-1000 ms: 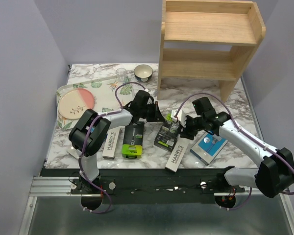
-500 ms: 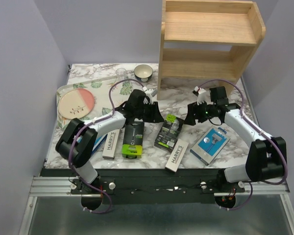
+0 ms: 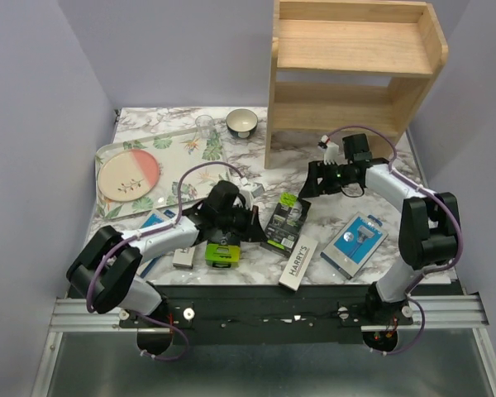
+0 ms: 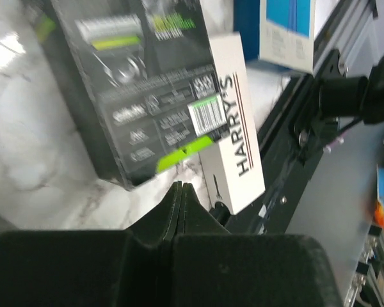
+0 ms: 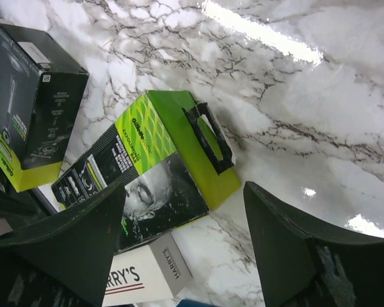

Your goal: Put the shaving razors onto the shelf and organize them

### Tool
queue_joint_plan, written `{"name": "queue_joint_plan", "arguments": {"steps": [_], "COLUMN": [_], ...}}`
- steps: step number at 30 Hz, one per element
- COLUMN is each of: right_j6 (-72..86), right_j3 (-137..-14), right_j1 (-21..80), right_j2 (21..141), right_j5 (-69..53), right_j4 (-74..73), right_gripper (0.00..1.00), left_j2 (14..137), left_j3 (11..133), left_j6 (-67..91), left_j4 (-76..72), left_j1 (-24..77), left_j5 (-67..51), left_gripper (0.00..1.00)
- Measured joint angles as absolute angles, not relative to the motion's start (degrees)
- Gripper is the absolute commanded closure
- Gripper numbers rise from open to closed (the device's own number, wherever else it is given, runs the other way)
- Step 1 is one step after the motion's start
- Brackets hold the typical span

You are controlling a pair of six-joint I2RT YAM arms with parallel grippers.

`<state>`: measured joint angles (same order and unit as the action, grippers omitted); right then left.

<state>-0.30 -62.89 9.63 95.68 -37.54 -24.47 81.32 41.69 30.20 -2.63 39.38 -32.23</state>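
White-and-black arms carry looping purple cables and matte black fingers.

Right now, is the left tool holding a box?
No, the left tool is shut, its fingers pressed together on nothing, and the black box lies on the table beyond them.

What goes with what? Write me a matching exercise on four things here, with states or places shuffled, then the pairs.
1 left gripper
2 right gripper
3 pink plate
4 shelf

A on the floral tray
B shut, empty
C far right corner, top tier bare
D open

Pairs: 1-B, 2-D, 3-A, 4-C
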Motion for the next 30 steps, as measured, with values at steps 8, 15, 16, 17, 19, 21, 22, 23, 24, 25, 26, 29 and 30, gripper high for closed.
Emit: {"name": "queue_joint_plan", "arguments": {"steps": [8,15,16,17,19,21,22,23,24,25,26,29,30], "right_j6": [-0.4,0.7,0.9,0.9,1.5,1.9,2.0,2.3,2.7,3.1,3.4,4.5,4.9], "right_j3": [-66.5,-65.5,-65.0,-64.5,-63.8,-63.1,-63.0,-62.8,-62.8,-62.8,-62.8,-63.3,-63.9], "right_j1": [9.7,11.8,12.4,12.8,12.9,12.8,12.8,12.8,12.8,12.8,12.8,13.3,13.7], "right_j2": [101.7,103.2,103.2,103.2,103.0,102.4,102.2,101.6,101.0,100.1,99.1,95.2,93.9], "right_j5": [-39.3,-41.8,-42.5,-42.3,-42.3,-42.1,-42.0,-41.6,-41.3,-41.1,-41.0,-41.1,-41.5], "right_j4": [-23.6,-22.9,-22.5,-21.5,-19.7,-17.8,-17.3,-16.6,-16.1,-15.5,-15.0,-13.8,-13.5], "right_gripper": [0.18,0.23,0.24,0.26,0.28,0.30,0.31,0.32,0.32,0.32,0.32,0.32,0.32], "left_j2": [82.5,91.0,92.2,93.1,94.6,96.0,96.4,97.1,97.6,98.1,98.5,99.9,100.5], "left_j3": [35.6,36.2,36.6,37.1,37.8,38.2,38.4,38.8,39.1,39.5,39.7,40.5,40.8], "left_j6": [33.3,37.4,38.1,38.6,39.9,41.0,41.5,42.0,42.7,43.4,44.0,46.6,47.7], "left_j4": [-8.2,-14.4,-15.0,-15.1,-15.4,-15.8,-15.8,-15.9,-16.2,-16.3,-16.6,-17.8,-18.1], "left_j1": [44.8,44.8,44.8,44.8,45.0,44.9,44.9,44.9,44.9,44.8,44.7,43.9,43.5], "left_j5": [-29.5,-25.4,-25.3,-25.3,-25.2,-24.9,-24.9,-24.7,-24.8,-24.8,-24.8,-25.1,-25.4], "left_gripper": [1.00,1.00,1.00,1.00,1.00,1.00,1.00,1.00,1.00,1.00,1.00,1.00,1.00]}}
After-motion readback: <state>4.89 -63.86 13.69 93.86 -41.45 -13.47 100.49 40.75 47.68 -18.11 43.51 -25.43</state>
